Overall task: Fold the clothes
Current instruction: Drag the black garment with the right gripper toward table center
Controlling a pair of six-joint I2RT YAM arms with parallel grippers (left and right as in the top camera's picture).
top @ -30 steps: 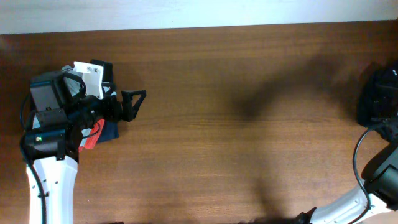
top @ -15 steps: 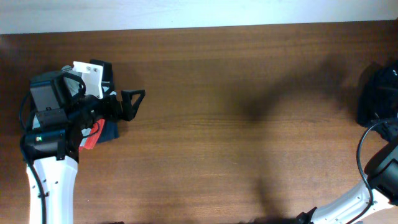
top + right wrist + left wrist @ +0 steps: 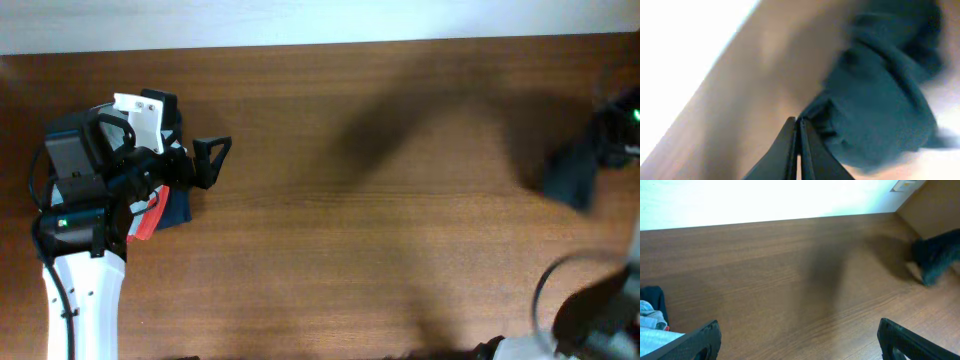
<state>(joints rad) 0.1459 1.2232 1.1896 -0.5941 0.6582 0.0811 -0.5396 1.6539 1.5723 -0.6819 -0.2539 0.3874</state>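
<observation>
Our black T-shirt (image 3: 572,178) hangs bunched and blurred over the right end of the table (image 3: 380,250). It looks soft, light and limp, so we judge it best taken by a hem or shoulder corner. The right gripper (image 3: 798,131) is closed tight, apparently pinching a fabric edge. The left gripper (image 3: 213,163) gapes wide and empty. It is beside a folded orange-red garment (image 3: 148,218) and a navy garment (image 3: 180,208), well apart from the shirt.

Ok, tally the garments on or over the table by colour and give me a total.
Black T-shirt: 1
Orange-red garment: 1
Navy garment: 1
Light grey-blue garment: 1
Total: 4
</observation>
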